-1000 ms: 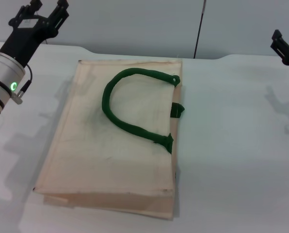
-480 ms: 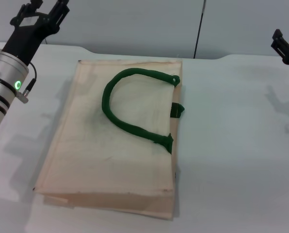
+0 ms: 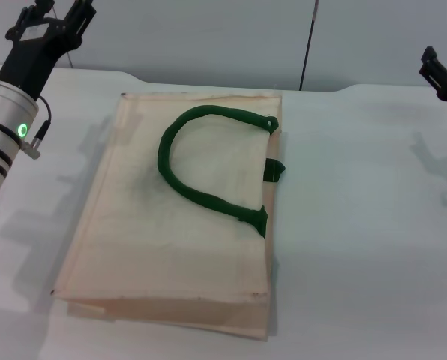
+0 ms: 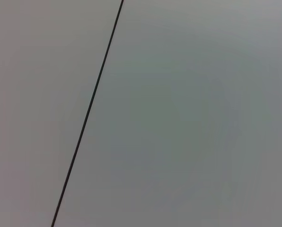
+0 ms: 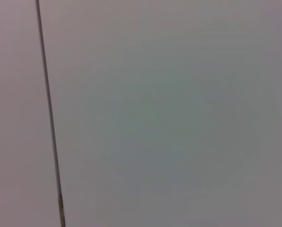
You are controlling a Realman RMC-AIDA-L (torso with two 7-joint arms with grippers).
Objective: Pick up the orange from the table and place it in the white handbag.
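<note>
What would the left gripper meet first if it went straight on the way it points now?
Probably nothing on the table. The left gripper is raised at the far left, pointing up and away from the white handbag; its wrist view shows only a plain grey wall with a dark seam. How far off it is, I cannot tell.

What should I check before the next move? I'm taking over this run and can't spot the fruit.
1. Small red-orange round orange located: not ok; it shows in no view.
2. Cream fabric white handbag with dark green rope handle within reach: ok; it lies flat on the white smooth table.
3. Handbag mouth open to receive fruit: cannot tell.
4. Left gripper free: ok; raised at the far left, open, holding nothing.
5. Right gripper free: cannot tell; only partly in view at the right edge.
</note>
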